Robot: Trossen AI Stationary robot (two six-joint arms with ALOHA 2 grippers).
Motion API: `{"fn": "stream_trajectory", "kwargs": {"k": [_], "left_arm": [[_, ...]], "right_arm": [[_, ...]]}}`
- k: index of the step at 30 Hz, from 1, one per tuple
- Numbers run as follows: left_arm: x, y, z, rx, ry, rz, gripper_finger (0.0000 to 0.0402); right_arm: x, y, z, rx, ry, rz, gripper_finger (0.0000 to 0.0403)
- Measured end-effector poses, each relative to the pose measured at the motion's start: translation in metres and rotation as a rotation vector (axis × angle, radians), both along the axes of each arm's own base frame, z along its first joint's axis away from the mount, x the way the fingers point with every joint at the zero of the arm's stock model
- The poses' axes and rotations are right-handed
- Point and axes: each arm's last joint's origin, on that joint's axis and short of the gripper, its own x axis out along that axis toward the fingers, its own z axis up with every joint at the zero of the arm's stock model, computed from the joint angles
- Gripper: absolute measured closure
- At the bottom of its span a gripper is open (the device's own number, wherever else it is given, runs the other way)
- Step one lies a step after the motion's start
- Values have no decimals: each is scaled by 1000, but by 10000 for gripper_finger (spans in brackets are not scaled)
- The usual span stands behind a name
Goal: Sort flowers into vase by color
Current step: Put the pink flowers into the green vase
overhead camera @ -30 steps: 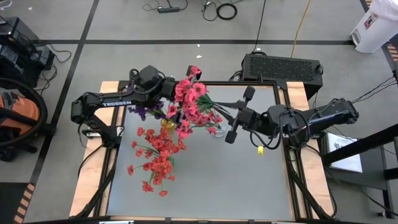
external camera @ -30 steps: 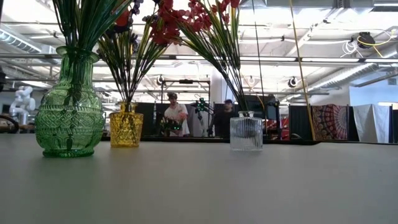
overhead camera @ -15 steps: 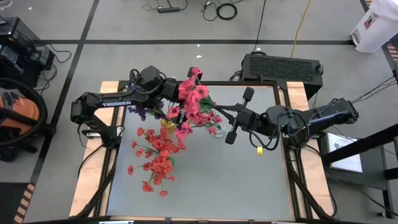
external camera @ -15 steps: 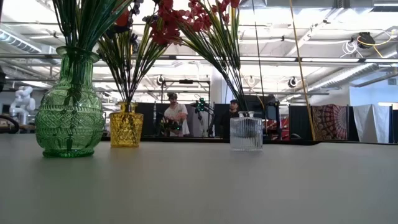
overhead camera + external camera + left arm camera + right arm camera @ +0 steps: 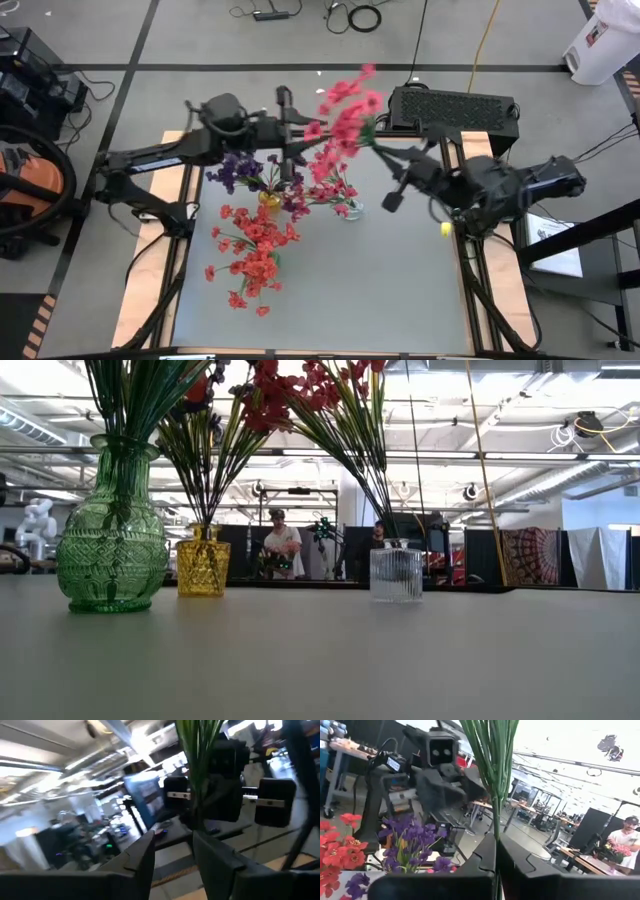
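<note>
My right gripper (image 5: pixel 378 150) is shut on a sprig of pink-red blossoms (image 5: pixel 345 105), held high over the table's far edge. My left gripper (image 5: pixel 312 130) stands open just left of it, its fingers (image 5: pixel 150 852) short of the green stems (image 5: pixel 200 775). Red flowers (image 5: pixel 250 250) stand in the green vase (image 5: pixel 110 530), purple flowers (image 5: pixel 235 170) in the yellow vase (image 5: pixel 203 565), and pink-red ones (image 5: pixel 335 195) in the clear vase (image 5: pixel 396 573). My right gripper pinches the sprig's bundle of thin green stems (image 5: pixel 495 817) between its two fingers, near the stems' lower end. The fingers come about level from the table's right side and lie across the stems. The sprig is lifted clear, its stems fanning upward and the blossoms leaning toward the far edge.
A black box (image 5: pixel 455 105) sits beyond the table's far right corner, and a small yellow thing (image 5: pixel 443 228) near the right edge. The near right part of the grey table (image 5: pixel 380 290) is free room. People stand in the room behind (image 5: pixel 282 545).
My left gripper has opened, let go of the sprig and drawn back toward the far edge. My right gripper has shut on the stems and carried the sprig up and toward the far right; the blossoms now hang beyond the table's far edge instead of over the vases.
</note>
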Motion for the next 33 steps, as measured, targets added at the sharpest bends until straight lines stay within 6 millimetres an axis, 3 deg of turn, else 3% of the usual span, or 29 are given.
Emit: {"fn": "stream_trajectory", "kwargs": {"k": [7, 13, 18, 24, 33], "left_arm": [[-66, -14, 35, 2, -13, 93, 260], [-136, -29, 48, -35, 47, 191, 260], [-197, -41, 43, -85, 146, 295, 260], [-257, -55, 28, -187, 231, 346, 260], [-311, -68, 2, -382, 313, 347, 261]], "right_arm": [[-55, -10, 16, 47, -4, 46, 403], [-99, -19, 6, 114, -10, 94, 403], [-122, -25, -27, 150, -29, 114, 403], [-126, -27, -86, 198, -95, 131, 403], [-114, -21, -158, 215, -261, 207, 402]]}}
